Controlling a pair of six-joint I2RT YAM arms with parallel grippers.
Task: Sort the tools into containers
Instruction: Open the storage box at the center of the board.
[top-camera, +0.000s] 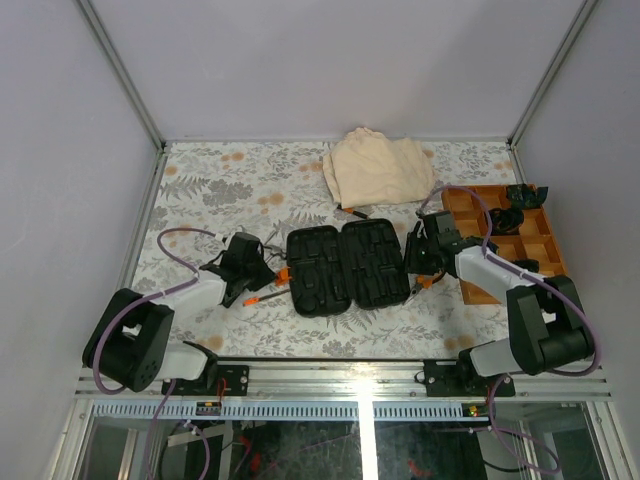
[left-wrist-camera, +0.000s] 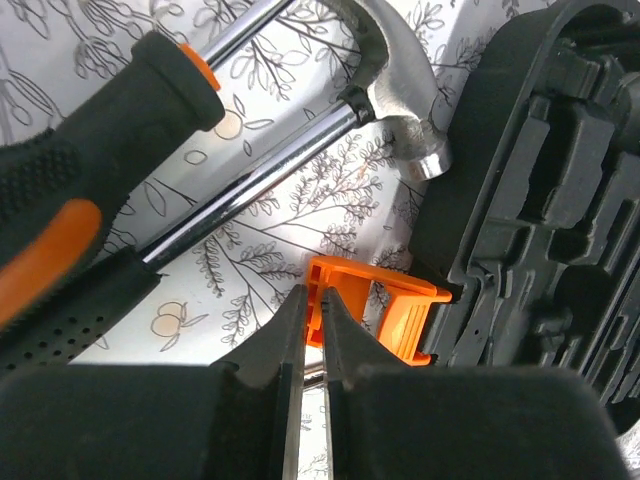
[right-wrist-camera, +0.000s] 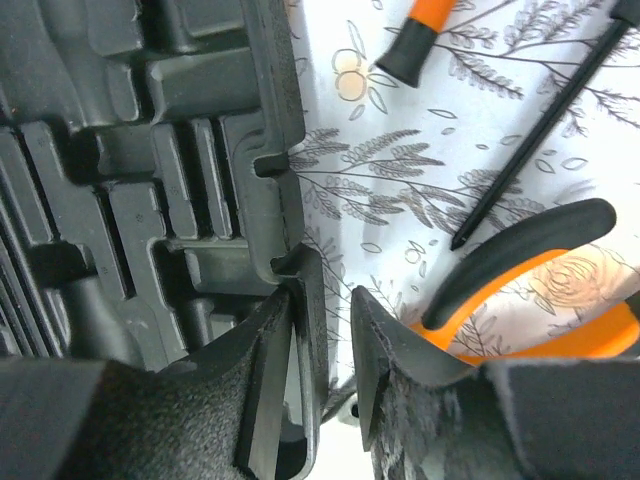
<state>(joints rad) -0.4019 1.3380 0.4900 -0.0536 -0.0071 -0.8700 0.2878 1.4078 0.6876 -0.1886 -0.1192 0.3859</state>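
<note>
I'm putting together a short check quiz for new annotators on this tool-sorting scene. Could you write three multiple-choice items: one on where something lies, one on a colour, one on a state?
1. The beige cloth lies:
A. on the table, beyond the black case
B. inside the case
C. under the left arm

2. The case's latch is:
A. blue
B. orange
C. white

3. The case is:
A. shut and latched
B. standing on edge
C. open, both halves lying flat

Key:
1 A: the top view shows it at the far side, apart from the case.
2 B: the left wrist view shows it bright orange.
3 C: the moulded slots of both halves face up.
</note>
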